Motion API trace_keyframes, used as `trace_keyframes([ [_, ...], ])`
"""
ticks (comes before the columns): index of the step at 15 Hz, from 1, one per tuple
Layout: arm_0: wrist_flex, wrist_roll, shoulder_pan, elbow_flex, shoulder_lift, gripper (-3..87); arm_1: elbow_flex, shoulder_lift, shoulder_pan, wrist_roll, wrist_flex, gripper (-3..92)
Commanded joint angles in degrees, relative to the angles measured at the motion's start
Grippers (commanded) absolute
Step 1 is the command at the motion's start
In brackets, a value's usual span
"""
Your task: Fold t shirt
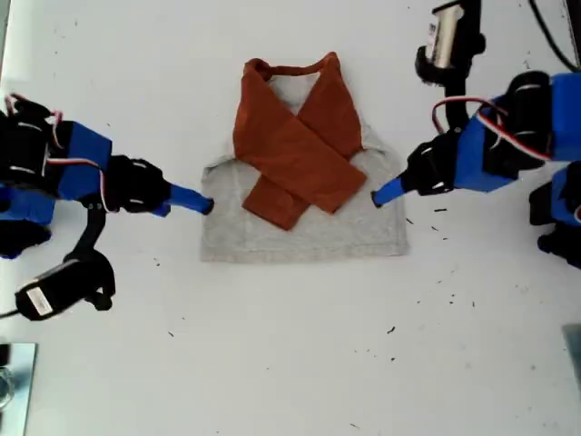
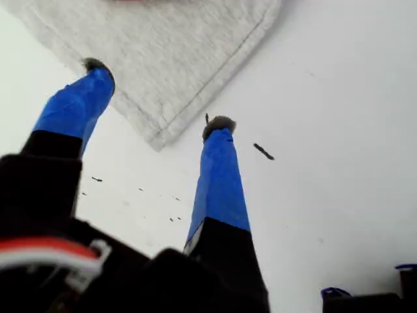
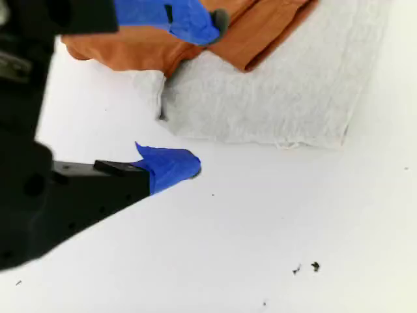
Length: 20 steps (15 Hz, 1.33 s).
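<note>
Shirt [image 1: 304, 186] lies flat at table [image 1: 290, 363] center, sleeves crossed. Our first gripper [image 2: 156, 94] at its 9 o'clock edge, second gripper [image 3: 192, 98] at 3 o'clock, both spread, empty. Soft, light, floppy; we'd pinch the side hems.

Exterior view: straight down from overhead, far enough off to take in the whole t shirt [image 1: 304, 227], both arms and a wide stretch of white bench [image 1: 290, 363]. First wrist view: low and close behind the parted jaws of my first gripper [image 2: 158, 94], aimed along them at a grey hem corner. Second wrist view: equally close behind my second gripper [image 3: 207, 94], angled down across orange sleeves and grey body. Shared by all three: shirt edge and adjoining bench.
</note>
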Motion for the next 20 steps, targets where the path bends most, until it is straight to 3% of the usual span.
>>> trace_keyframes([
  [1,-7.73,-2.29,5.10,-0.97,-6.94,28.0,-0.88,-8.53,-3.78,3.34,-6.77,27.1],
  [4,-16.52,-3.43,7.29,-2.99,-16.17,27.7,-0.44,-17.75,-6.33,6.50,-11.87,25.3],
  [6,-16.44,-2.64,5.62,-8.70,-26.72,26.4,1.32,-21.01,-7.38,8.09,-15.03,23.4],
  [7,-16.26,-1.85,4.39,-12.04,-32.61,22.8,2.11,-21.80,-7.73,8.53,-16.96,22.3],
  [9,-14.77,-0.62,2.72,-18.46,-39.37,-0.2,3.96,-22.59,-7.73,8.53,-21.36,11.0],
  [10,-14.77,0.18,2.11,-20.04,-39.64,-0.3,3.87,-22.85,-8.00,8.44,-22.24,3.5],
  [13,-9.40,1.85,4.57,-26.19,-36.21,-0.3,1.14,-17.05,-10.02,6.68,-20.13,3.2],
  [17,-7.12,0.09,15.12,-29.18,-26.63,-0.3,-7.47,-0.53,-19.51,2.99,-5.54,3.1],
  [20,-8.17,-4.39,21.80,-29.36,-25.58,-0.3,-7.91,1.05,-27.42,5.45,-8.96,3.1],
])
